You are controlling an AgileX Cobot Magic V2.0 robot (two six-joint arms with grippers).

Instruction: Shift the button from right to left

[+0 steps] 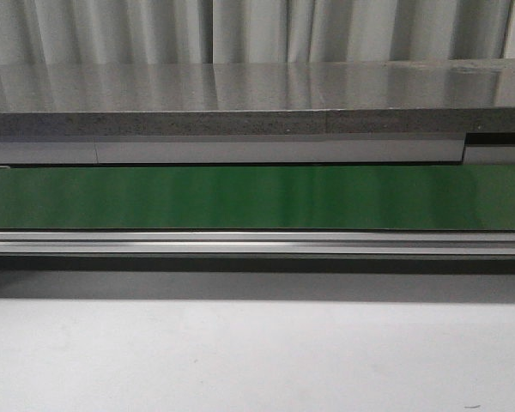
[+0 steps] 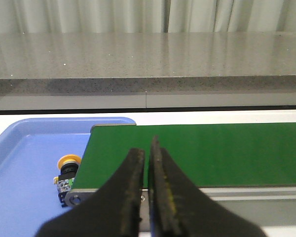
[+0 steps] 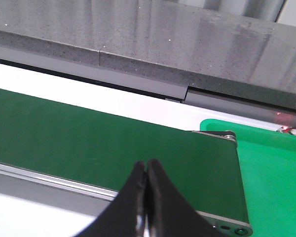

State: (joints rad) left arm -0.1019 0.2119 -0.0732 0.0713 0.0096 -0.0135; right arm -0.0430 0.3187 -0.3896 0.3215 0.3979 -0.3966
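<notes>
Blue tray [image 2: 24,163] at the belt's left end held the button [image 2: 68,170], so we judged the transfer done; our left gripper [image 2: 147,170] and right gripper [image 3: 146,185] hung empty, jaws closed, over the green belt [image 1: 257,197].

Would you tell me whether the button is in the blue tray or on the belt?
In the blue tray: the button lies there beside the green belt's end.
</notes>
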